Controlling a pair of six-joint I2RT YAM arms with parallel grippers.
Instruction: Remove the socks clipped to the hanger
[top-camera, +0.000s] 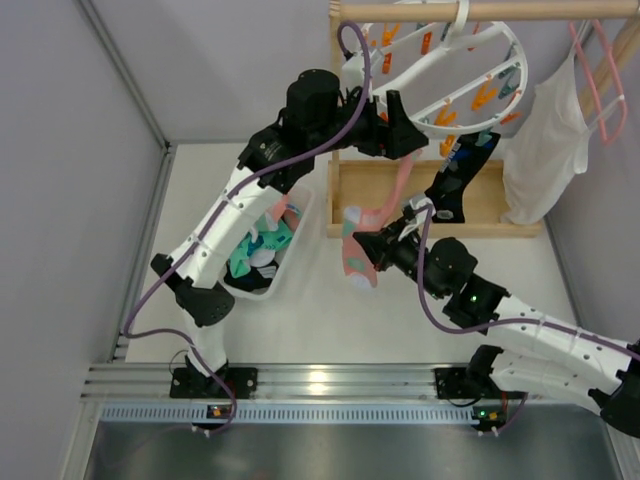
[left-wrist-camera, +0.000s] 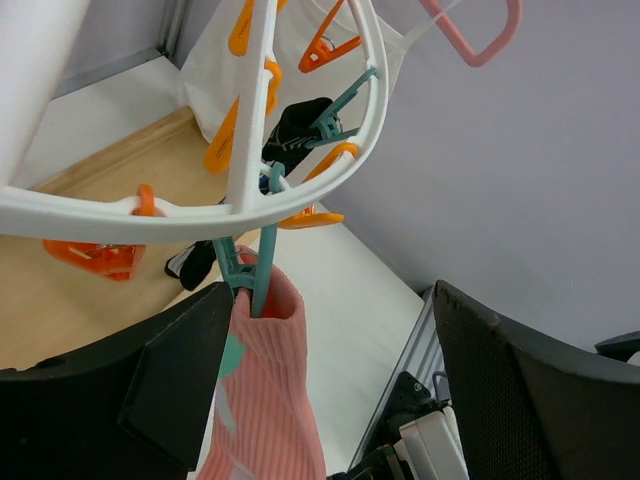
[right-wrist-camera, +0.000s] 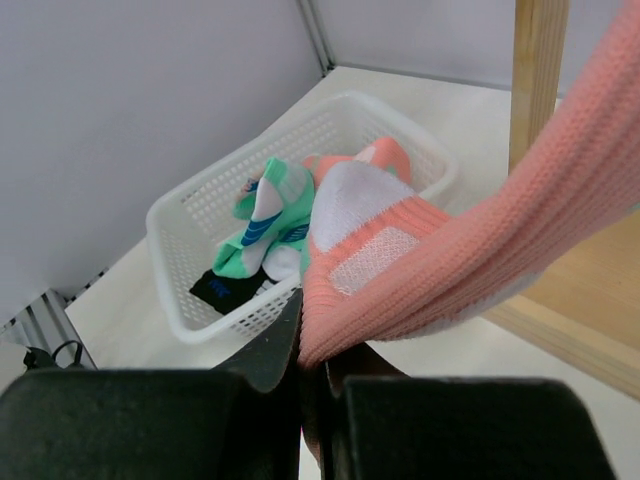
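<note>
Though on one hanger (left-wrist-camera: 100, 208), two socks (left-wrist-camera: 265, 380)

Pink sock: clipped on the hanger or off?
Clipped on. In the left wrist view a teal clip grips the cuff of the pink sock and hangs from the hanger.

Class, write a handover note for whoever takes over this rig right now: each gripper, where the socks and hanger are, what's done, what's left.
Left gripper: open, jaws either side of the teal clip that pins the pink sock to the hanger.
Right gripper: shut on the pink sock, at its lower end.
Done: several socks lie in the basket.
To do: release this clip, put the pink sock in the basket, then free the black sock clipped to the hanger.
</note>
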